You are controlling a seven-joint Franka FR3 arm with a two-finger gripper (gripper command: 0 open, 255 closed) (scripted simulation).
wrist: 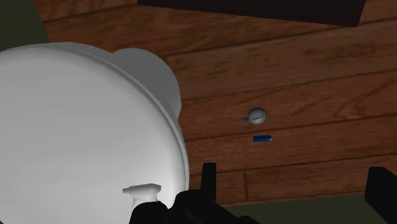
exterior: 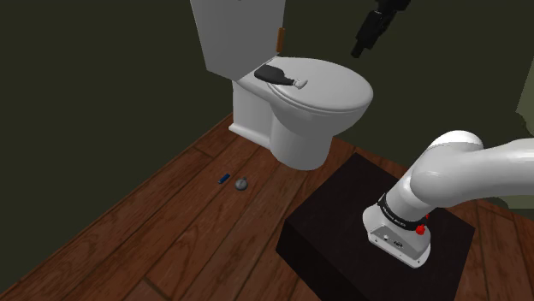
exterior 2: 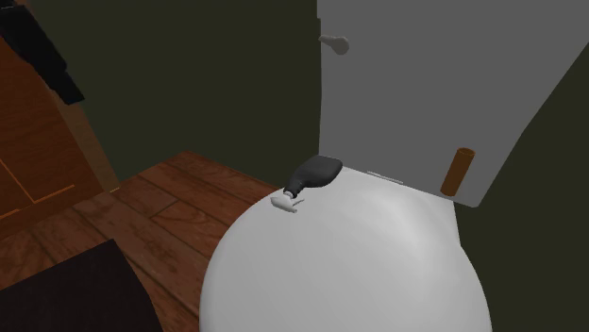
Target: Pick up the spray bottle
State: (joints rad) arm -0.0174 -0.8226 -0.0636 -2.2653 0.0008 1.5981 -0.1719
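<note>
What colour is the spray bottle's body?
Spray bottle: black body, white head; best in the second exterior view.

Look: the spray bottle [exterior: 281, 75] had a black body and a small white spray head.
Pose: it lay on its side, not upright.
Place: on the closed white toilet lid [exterior: 338, 90], at its back edge, near the tank [exterior: 240, 30].
Direction: body toward the tank, head away from it.

Open air over toilet lid [exterior: 338, 94]; front and sides free. Just behind spray bottle [exterior: 278, 75]: tank [exterior: 240, 30], blocks that side. Brown cylinder [exterior: 280, 38] upright at tank's edge, near bottle, not touching. Grey disc [exterior: 241, 183] down on floor, well apart.
</note>
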